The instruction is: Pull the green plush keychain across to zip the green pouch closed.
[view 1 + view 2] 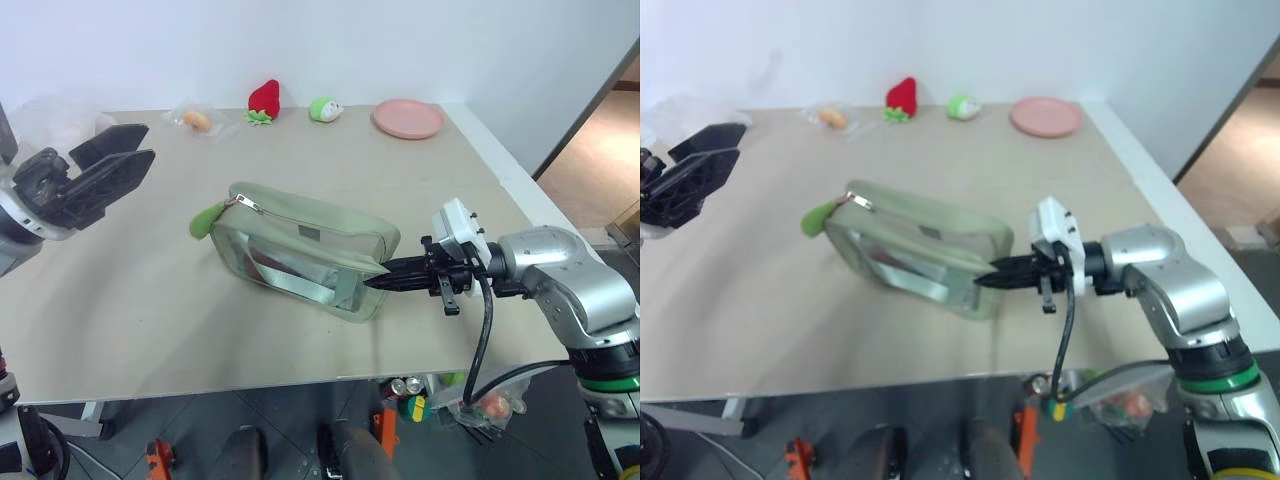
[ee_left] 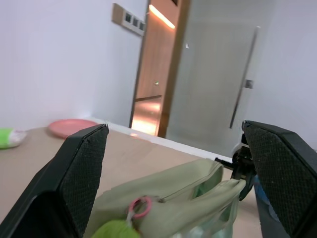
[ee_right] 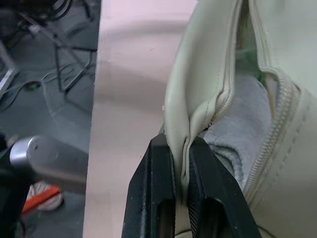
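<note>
Pale sage-green rectangular fabric pouch [image 1: 305, 260] with a clear plastic front panel lies near the middle of the beige table [image 1: 130, 330], set at a slant. Small bright-green fuzzy plush keychain [image 1: 205, 221] hangs off the pouch's left end, at the zipper pull; in the left wrist view a pink ring [image 2: 139, 207] links it to the pouch. Zipper gapes open at the right end, folded grey cloth inside visible in the right wrist view.

Right gripper [image 1: 385, 279]: black fingers pressed together, pinching a fold of the pouch's fabric at its right end, just beside the zipper track. Left gripper [image 1: 115, 165]: fingers spread wide, hovering above the table's left side, apart from the pouch and touching nothing.

Along the table's far edge, well apart from the pouch: red strawberry plush [image 1: 264, 101], green-and-white plush toy [image 1: 325, 109], round pink plate [image 1: 408, 118], and a clear plastic wrapper holding something orange [image 1: 198, 120]. Nothing lies between the keychain and the pouch's right end.

A small grey label [image 1: 308, 234] sits on the pouch's upper face; its writing cannot be read.
</note>
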Controlling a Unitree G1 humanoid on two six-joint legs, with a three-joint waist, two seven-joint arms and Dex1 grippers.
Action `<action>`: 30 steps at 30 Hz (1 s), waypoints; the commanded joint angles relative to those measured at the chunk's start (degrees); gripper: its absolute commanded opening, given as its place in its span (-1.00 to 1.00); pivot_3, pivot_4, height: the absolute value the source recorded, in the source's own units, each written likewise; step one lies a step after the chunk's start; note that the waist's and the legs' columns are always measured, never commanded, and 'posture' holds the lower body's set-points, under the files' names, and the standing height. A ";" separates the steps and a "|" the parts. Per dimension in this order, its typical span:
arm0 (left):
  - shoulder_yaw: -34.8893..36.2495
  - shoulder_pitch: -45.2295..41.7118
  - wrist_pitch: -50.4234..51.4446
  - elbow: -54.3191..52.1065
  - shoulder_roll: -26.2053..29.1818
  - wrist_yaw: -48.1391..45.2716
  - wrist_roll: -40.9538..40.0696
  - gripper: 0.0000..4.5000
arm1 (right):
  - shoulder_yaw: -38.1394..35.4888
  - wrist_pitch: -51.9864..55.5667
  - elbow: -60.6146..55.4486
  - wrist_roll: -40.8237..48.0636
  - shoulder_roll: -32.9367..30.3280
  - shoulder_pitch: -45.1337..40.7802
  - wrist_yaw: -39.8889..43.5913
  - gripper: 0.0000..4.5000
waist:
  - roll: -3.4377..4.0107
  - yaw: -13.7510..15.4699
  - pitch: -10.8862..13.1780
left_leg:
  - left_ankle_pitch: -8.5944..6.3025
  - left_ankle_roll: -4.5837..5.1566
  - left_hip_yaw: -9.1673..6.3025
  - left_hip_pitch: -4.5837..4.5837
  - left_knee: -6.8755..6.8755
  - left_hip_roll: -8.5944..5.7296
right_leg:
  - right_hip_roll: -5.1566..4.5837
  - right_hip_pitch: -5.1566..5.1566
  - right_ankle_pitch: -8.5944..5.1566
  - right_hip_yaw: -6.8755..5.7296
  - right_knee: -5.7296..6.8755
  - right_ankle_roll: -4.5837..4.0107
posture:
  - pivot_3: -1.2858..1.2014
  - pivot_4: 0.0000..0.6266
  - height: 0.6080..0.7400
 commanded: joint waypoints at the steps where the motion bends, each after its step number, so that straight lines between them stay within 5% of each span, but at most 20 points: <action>1: 2.29 1.13 0.58 -0.92 1.02 0.79 -0.91 1.00 | 1.95 -4.49 5.89 -3.79 1.83 -4.79 3.63 -0.99 | -0.04 -0.09 -0.02 | 0.00 0.00 0.00 0.00 0.01 0.01 | 0.00 0.01 0.00 0.00 0.01 0.00 | 0.03 -0.52 1.00; 8: 3.97 4.57 2.59 -3.88 1.40 3.09 -2.40 1.00 | -0.11 -9.46 20.03 -5.97 8.30 -15.29 5.67 -0.99 | -0.05 -0.80 0.00 | 0.01 -0.01 0.02 0.01 0.01 0.13 | 0.03 -0.08 0.17 0.03 0.02 -0.28 | 0.03 -0.52 1.00; 30: 5.08 4.50 5.30 -3.49 3.41 5.46 -4.15 1.00 | -3.35 -13.43 32.57 -4.76 18.09 -18.85 8.96 -0.99 | -0.05 -0.68 0.00 | 0.01 -0.02 0.03 -0.04 -0.08 0.19 | 0.11 -0.14 0.10 -0.03 0.09 -0.43 | 0.03 -0.52 1.00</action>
